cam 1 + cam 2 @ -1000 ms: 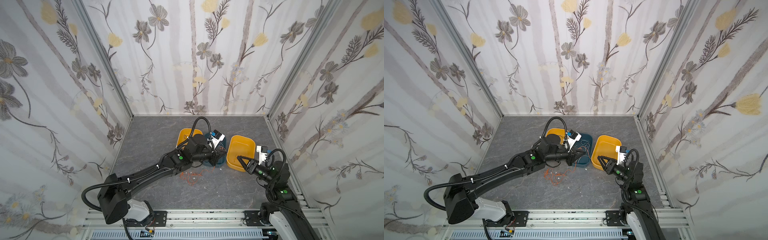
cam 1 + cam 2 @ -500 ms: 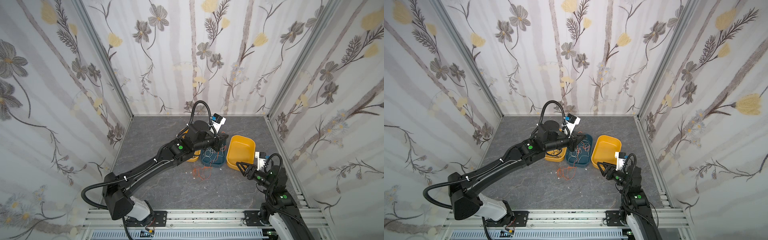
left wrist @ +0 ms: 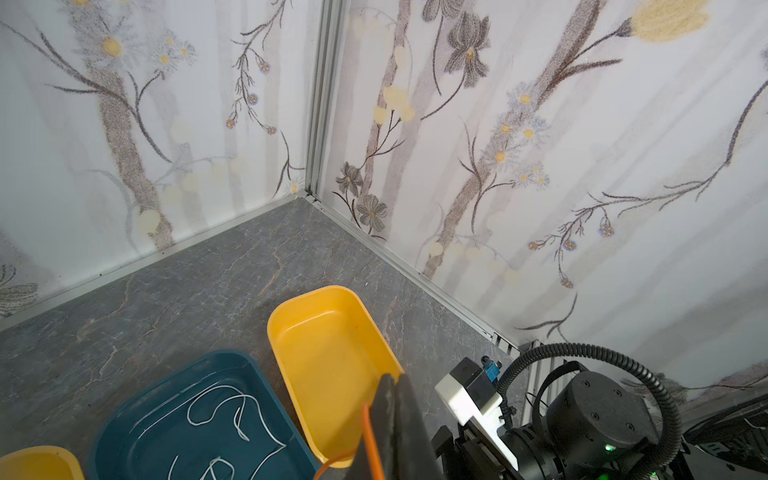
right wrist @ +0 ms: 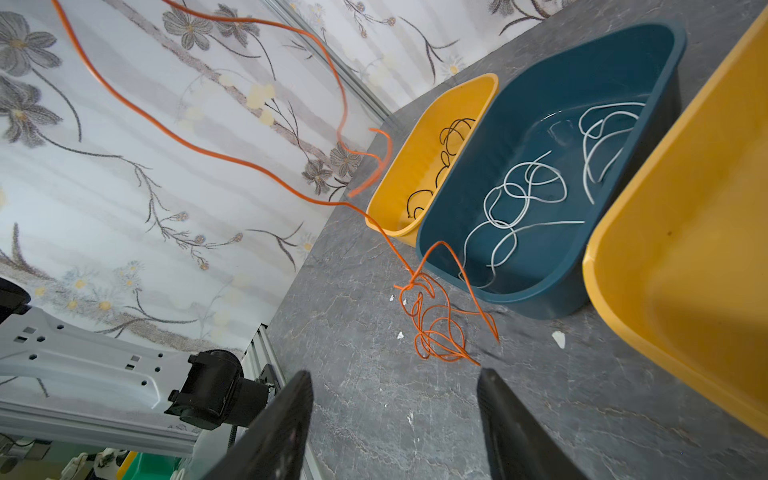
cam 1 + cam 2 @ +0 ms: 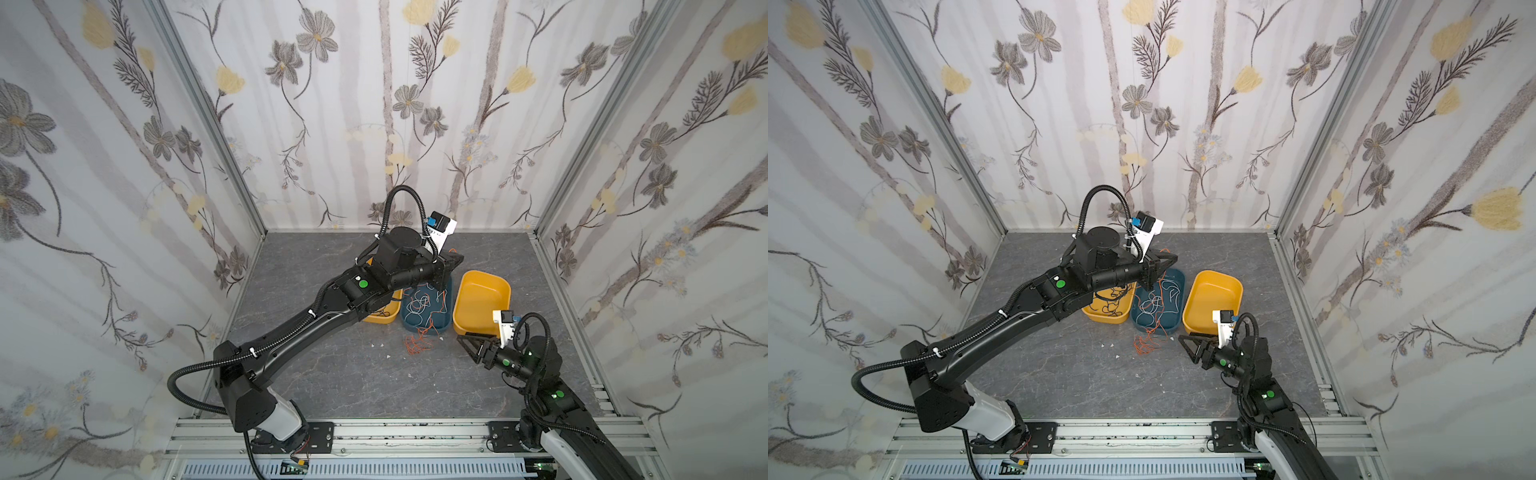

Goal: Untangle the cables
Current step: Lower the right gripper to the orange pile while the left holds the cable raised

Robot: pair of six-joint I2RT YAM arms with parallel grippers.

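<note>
1. In both top views, the left gripper is seen raised above the far end of a blue tray, clamped on an orange cable. The cable is led down to an orange knot lying on the grey floor just in front of that tray. White cables are coiled inside the blue tray, and black cables lie in the left yellow tray. The right gripper is held low, near the front corner of the right yellow tray, with its fingers spread and kept apart from the knot.

2. In the left wrist view, the two fingers are pressed flat together, and the orange cable is pinched at their edge. The blue tray and the right yellow tray are seen below.

3. In the right wrist view, the right gripper is shown wide apart over bare floor. The orange knot lies just ahead of it, beside the blue tray, and one orange strand is drawn upward out of view.
</note>
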